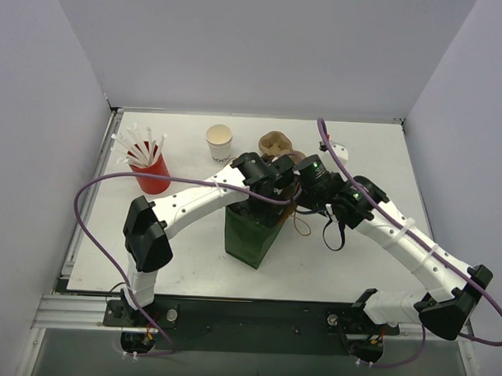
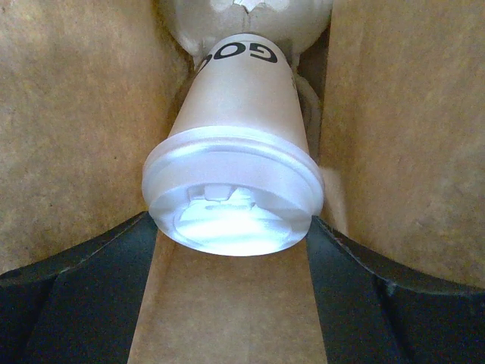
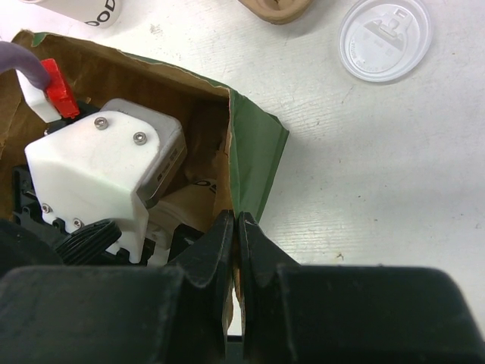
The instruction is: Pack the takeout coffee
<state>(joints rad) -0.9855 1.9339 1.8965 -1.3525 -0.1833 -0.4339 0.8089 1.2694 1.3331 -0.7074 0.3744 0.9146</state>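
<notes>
- Inside the green paper bag point(image 1: 253, 242) at centre frame of the top view, the lidded takeout cup point(image 2: 235, 114) sits between brown walls with its lid toward the wrist camera. Packing looks unfinished.
- The left end effector point(image 2: 231, 227) straddles the lid with its jaws spread wide; whether it grips the cup or merely brackets it cannot be told.
- The right end effector point(image 3: 236, 235) is clenched on the bag's rim, apparently to hold the mouth open and steady the bag.
- Toward the upper left of the top view, a second white cup point(image 1: 219, 143) stands unlidded on the tabletop point(image 1: 191, 260), near the pulp carrier point(image 1: 276, 143). A loose lid point(image 3: 385, 38) lies further right.
- The cup's lid is partly lost in glare, and the left arm hides the bag's mouth from above.
</notes>
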